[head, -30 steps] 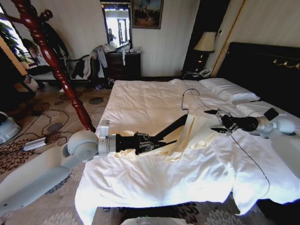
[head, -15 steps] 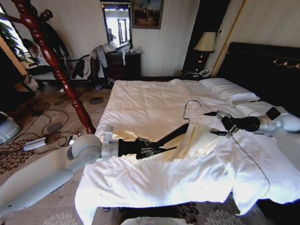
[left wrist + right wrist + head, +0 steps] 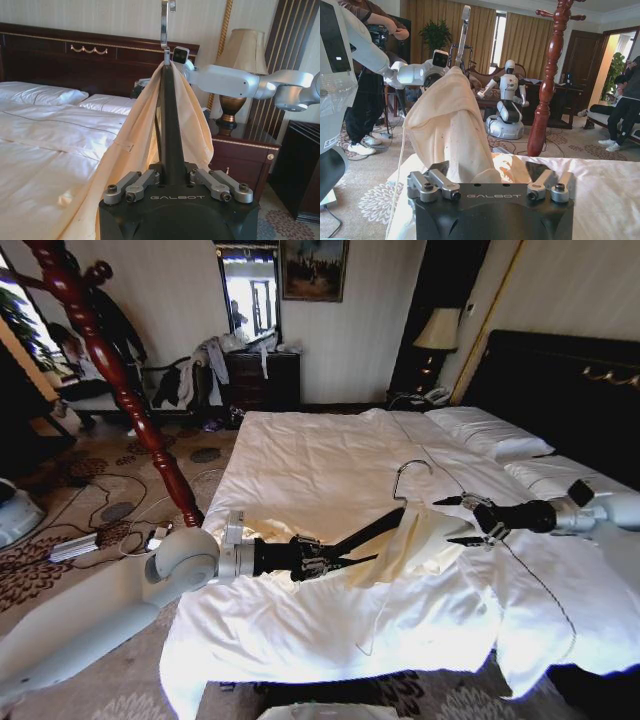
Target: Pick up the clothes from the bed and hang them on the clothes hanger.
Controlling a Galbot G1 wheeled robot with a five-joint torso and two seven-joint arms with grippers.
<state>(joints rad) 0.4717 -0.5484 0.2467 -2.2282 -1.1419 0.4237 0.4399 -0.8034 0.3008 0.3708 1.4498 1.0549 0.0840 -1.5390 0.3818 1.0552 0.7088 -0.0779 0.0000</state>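
You can't see the clothes hanger's (image 3: 169,125) far arm under the clothes (image 3: 131,150); its hook (image 3: 165,22) runs off the frame's top, and the left gripper's (image 3: 172,181) fingertips stay hidden behind it

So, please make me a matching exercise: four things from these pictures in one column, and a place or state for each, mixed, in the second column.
1. left claw
2. clothes
3. right claw
4. coat stand

A. draped over the clothes hanger
B. standing on the carpet left of the bed
C. shut on one hanger arm
D. open beside the fabric

Pairs: 1-C, 2-A, 3-D, 4-B
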